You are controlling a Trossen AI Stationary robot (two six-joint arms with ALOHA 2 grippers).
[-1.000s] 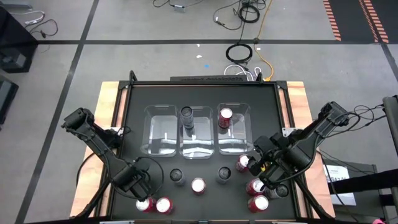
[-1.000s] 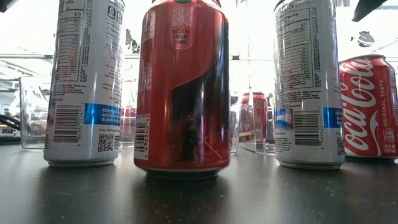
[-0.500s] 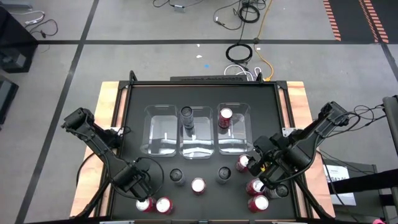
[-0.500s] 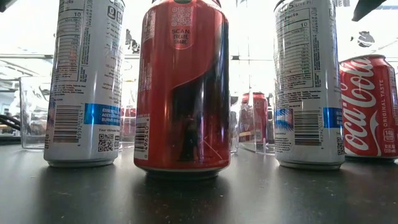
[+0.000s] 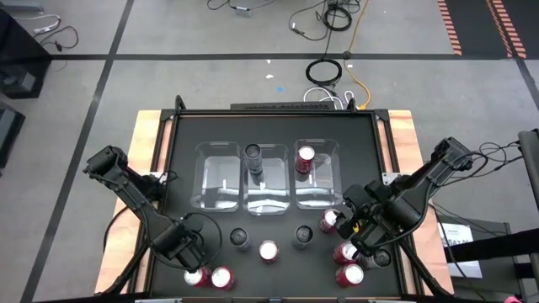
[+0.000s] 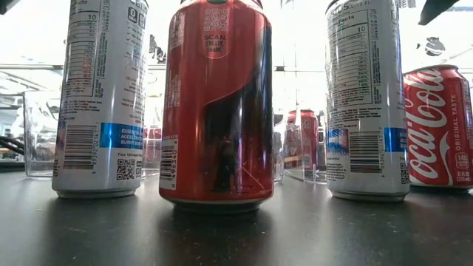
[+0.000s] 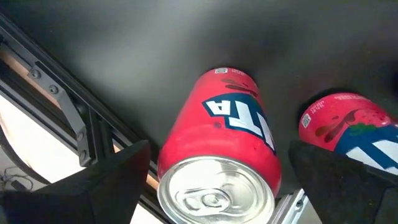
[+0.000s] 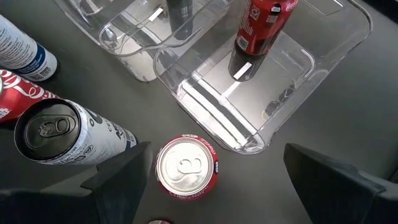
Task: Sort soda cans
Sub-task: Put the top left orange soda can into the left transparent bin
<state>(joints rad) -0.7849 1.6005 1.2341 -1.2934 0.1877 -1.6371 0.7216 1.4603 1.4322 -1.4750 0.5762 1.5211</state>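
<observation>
step: grasp red can (image 7: 217, 155) at counter (image 5: 189, 135) 7 o'clock | left hand (image 5: 187, 252) spread astride it | right hand (image 5: 358, 231) spread, 4 o'clock | tip: centre, lower, squeeze evenly, avoid neighbouring can (image 7: 348, 124)

Overhead camera straight down on the whole table (image 5: 181, 160), low camera level behind close cans (image 6: 216, 103), wrist cameras close above cans, bins (image 8: 273, 81) toward twelve o'clock.

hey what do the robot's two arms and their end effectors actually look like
Both arms are dark, almost black, built of slim jointed segments with chunky housings at the joints and thin black cables looping alongside. The left end effector and right end effector each carry two broad, flat matte-black fingers. A small yellow patch shows on the right gripper.
</observation>
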